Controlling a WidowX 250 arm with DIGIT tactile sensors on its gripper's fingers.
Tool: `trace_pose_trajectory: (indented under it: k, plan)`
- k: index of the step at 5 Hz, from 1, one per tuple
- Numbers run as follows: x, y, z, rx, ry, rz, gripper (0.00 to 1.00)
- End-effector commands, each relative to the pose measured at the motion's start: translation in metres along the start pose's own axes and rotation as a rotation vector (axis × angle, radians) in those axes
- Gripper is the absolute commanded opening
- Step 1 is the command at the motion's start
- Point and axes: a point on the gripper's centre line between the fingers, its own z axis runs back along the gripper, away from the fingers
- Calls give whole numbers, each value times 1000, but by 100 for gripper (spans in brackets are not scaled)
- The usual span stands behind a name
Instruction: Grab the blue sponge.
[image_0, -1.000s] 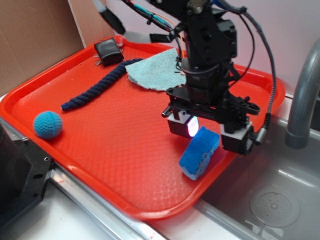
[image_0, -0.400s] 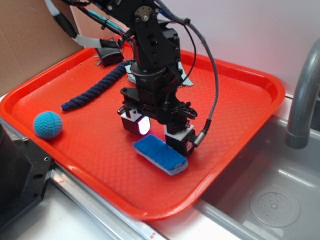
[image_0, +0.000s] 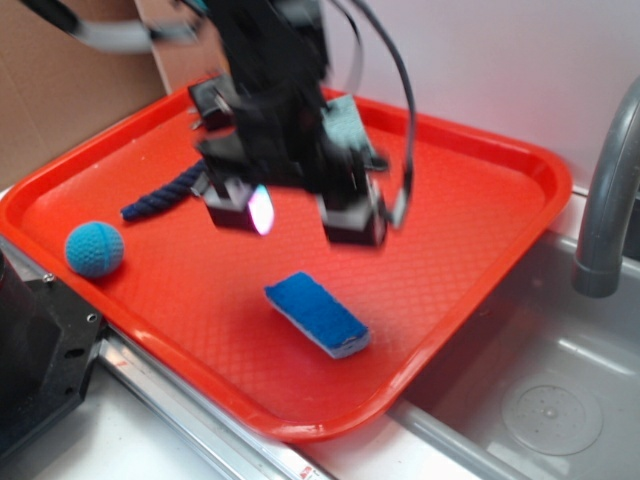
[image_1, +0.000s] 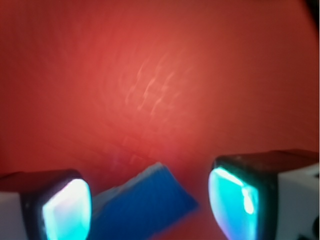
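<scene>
The fingers (image_0: 238, 206), spread and empty, have lifted off the blue sponge (image_0: 317, 313), which stays flat on the tray (image_0: 480, 230).

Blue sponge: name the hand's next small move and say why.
Probably lower the open hand straight onto the blue sponge. It hangs above the sponge, holding nothing, and the sponge lies flat on the red tray; the wrist view shows it between the fingers.

From above and in front, the exterior camera looks down across the whole red tray (image_0: 480, 200) from a moderate distance, while the wrist camera peers straight down between its fingers (image_1: 65, 210) close over the tray, both catching the blue sponge (image_0: 317, 313).
</scene>
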Motion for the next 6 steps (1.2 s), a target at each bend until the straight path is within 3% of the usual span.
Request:
trace_pose_trajectory:
  k: [1, 3, 6]
  plan:
    - [-13, 2, 34, -31, 53, 301, 100]
    - [-28, 6, -6, -60, 221, 360, 100]
    - [-45, -7, -45, -1, 181, 396, 100]
